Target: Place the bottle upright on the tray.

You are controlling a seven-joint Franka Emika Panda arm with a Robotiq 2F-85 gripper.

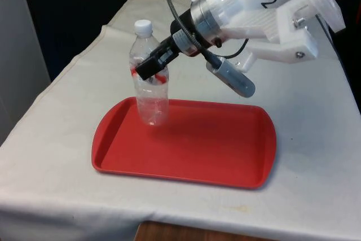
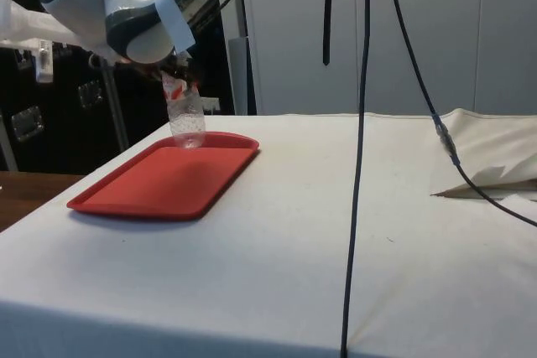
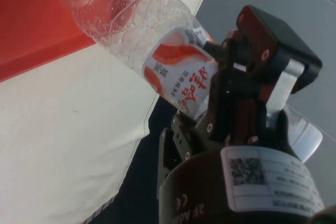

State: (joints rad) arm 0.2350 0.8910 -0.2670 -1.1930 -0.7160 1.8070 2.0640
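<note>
A clear plastic bottle (image 1: 151,95) with a white cap and a red-and-white label stands about upright over the far left corner of the red tray (image 1: 214,156). Its base is at or just above the tray floor; I cannot tell whether it touches. My gripper (image 1: 151,67) reaches in sideways from the front view's right and is shut on the bottle at its label. In the side view the bottle (image 2: 186,116) hangs below the wrist at the tray's (image 2: 159,182) far end. The wrist view has the label (image 3: 181,74) between the fingers (image 3: 239,85).
The tray lies in the middle of the white-clothed table (image 1: 316,139). Black cables (image 2: 362,157) hang down in the side view, one trailing over folded cloth (image 2: 495,178) at the right. The table's front edge (image 1: 169,221) is close below the tray.
</note>
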